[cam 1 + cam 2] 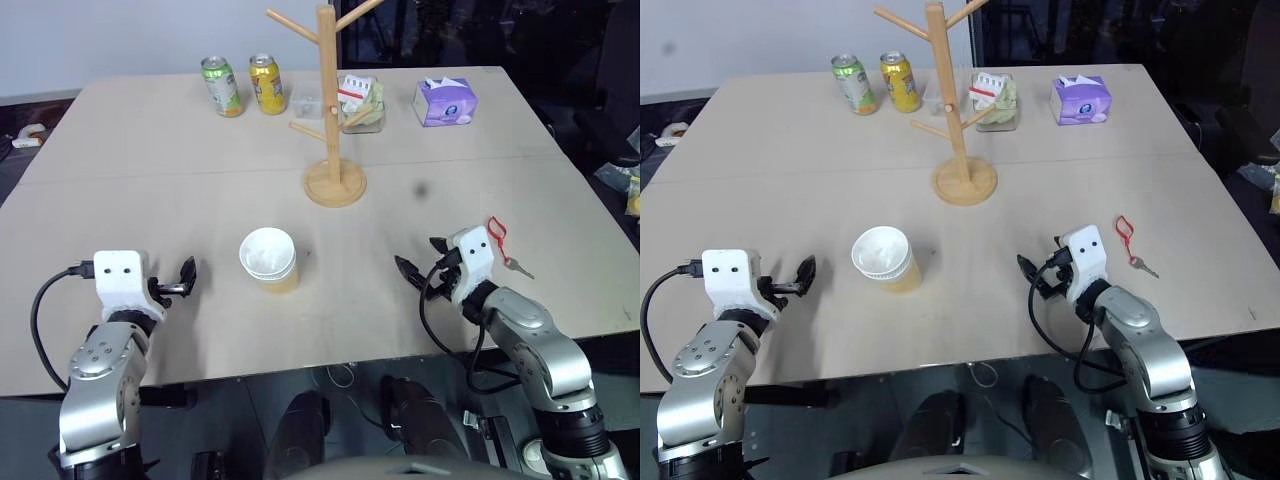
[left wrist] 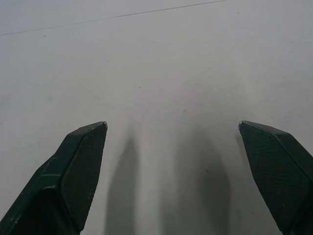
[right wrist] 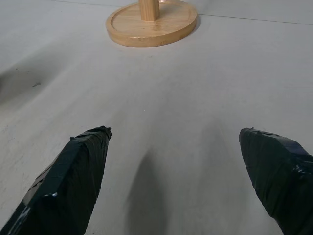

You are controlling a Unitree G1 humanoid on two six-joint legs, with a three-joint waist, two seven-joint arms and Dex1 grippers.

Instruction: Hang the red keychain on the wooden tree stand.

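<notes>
The red keychain (image 1: 1124, 231) lies flat on the table at the right, its small silver key (image 1: 1143, 267) pointing toward the front edge. It rests just right of my right wrist. The wooden tree stand (image 1: 327, 100) rises from its round base (image 3: 151, 22) at the middle of the table, its pegs bare. My right gripper (image 1: 420, 256) is open just above the table, pointing toward the stand's base, nothing between its fingers. Low over bare table at the front left, my left gripper (image 1: 186, 278) is also open and holds nothing.
A white paper cup (image 1: 268, 258) with a yellow lower part stands between the two grippers. At the back are two drink cans (image 1: 221, 85), a clear jar of packets (image 1: 360, 105) behind the stand, and a purple tissue box (image 1: 445, 101). The table's front edge (image 1: 300, 368) is close.
</notes>
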